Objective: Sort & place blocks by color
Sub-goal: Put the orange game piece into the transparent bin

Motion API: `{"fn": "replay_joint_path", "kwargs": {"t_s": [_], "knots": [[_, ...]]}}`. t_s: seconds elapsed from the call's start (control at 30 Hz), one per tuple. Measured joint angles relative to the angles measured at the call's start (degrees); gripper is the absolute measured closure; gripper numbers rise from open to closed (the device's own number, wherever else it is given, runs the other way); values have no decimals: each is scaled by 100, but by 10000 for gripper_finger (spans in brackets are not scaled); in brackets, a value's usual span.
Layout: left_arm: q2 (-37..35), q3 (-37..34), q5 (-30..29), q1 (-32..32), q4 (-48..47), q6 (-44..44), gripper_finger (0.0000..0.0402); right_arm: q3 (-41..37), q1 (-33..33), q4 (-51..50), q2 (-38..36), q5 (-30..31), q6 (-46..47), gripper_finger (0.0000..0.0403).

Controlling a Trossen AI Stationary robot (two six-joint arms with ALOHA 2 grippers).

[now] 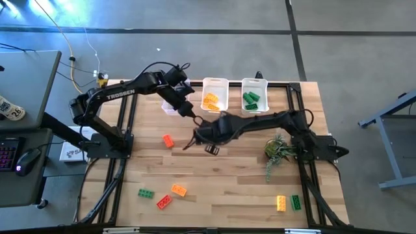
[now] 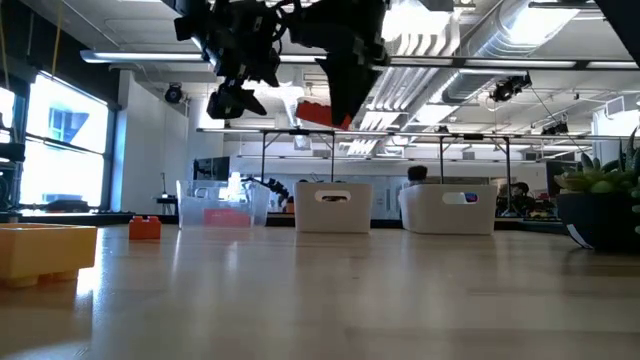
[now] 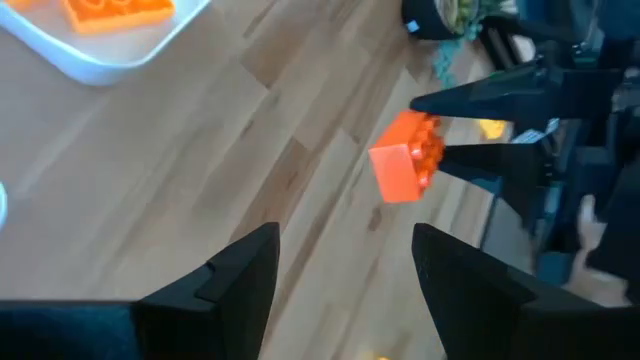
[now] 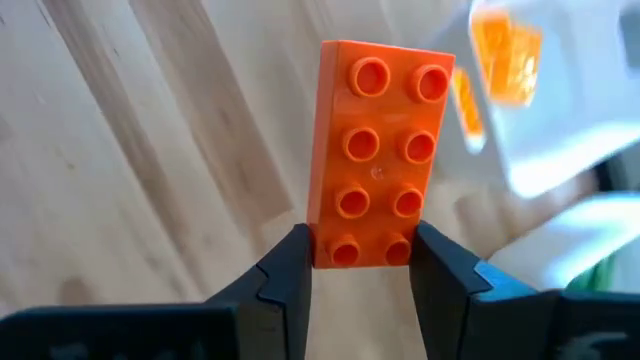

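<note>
My right gripper [image 1: 197,135] is over the middle of the table, shut on a red-orange eight-stud brick [image 4: 375,150]. The brick also shows in the left wrist view [image 3: 405,160] and, high above the tabletop, in the low view [image 2: 315,115]. My left gripper [image 1: 192,112] hangs open and empty just beyond it on the far side, near the bins, and its fingers [image 3: 240,275] point toward the brick. Orange bricks lie in the middle bin [image 1: 214,94] and green ones in the right bin [image 1: 255,94]. Loose bricks lie flat on the table: a red one [image 1: 168,141] and several along the near edge. My right gripper pinches the brick's two long sides at one end [image 4: 362,252] between its two fingers. The brick sticks out ahead of the fingers, in line with them, studs toward the wrist camera. The fingers come from the table's right. The brick is lifted clear of the table.
A third clear bin [image 1: 170,105] sits partly under my left arm at the far left. A green potted plant stands by the right arm. Near-edge bricks: green [image 1: 145,193], orange [image 1: 179,190], red [image 1: 164,202], yellow [image 1: 281,203], green [image 1: 296,202].
</note>
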Motion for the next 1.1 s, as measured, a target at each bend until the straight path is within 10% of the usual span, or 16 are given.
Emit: {"fn": "replay_joint_path", "kwargs": {"t_s": [0.6, 1.1], "knots": [[0, 0, 133, 58, 103, -709, 186, 120, -786, 1279, 0, 81, -3338, 294], [0, 0, -228, 75, 87, -1204, 186, 120, -999, 1311, -2, -8, -4123, 294]]}}
